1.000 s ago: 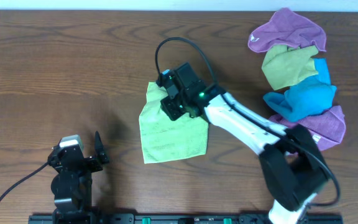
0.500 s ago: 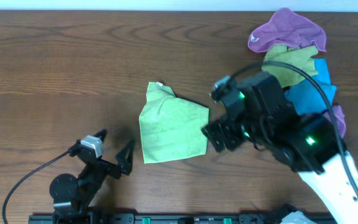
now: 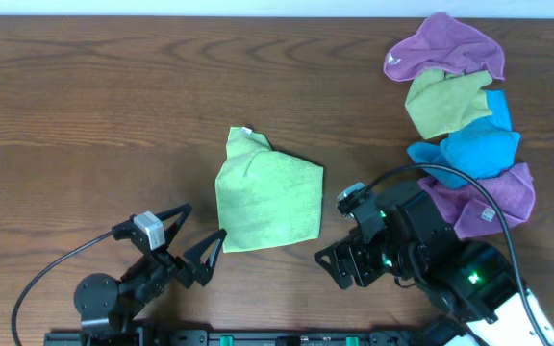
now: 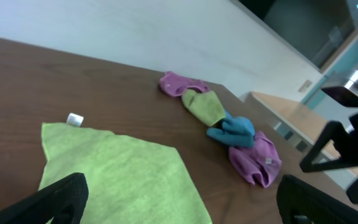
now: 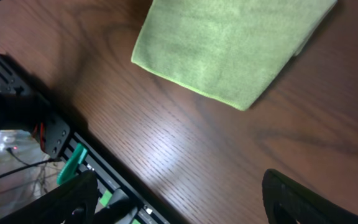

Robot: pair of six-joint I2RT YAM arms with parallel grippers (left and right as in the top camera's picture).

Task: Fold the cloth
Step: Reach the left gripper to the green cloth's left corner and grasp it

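The lime-green cloth (image 3: 267, 197) lies folded and flat near the table's middle, with a small white tag at its far corner. It fills the lower left of the left wrist view (image 4: 117, 174) and the top of the right wrist view (image 5: 229, 43). My left gripper (image 3: 195, 234) stands open just off the cloth's front left corner, facing it, with nothing between its fingers (image 4: 55, 199). To the right of the cloth's front right corner my right gripper (image 3: 339, 240) is open and empty, above bare wood, clear of the cloth.
A pile of cloths lies at the back right: purple (image 3: 440, 48), olive-green (image 3: 445, 101), blue (image 3: 469, 154) and another purple (image 3: 493, 197). The black mounting rail (image 5: 73, 162) runs along the table's front edge. The right arm's body (image 3: 450, 274) stands at the front right.
My right gripper has let go of the cloth, opened, and drawn back from its far corner to the front right. The left gripper has swung toward the cloth.
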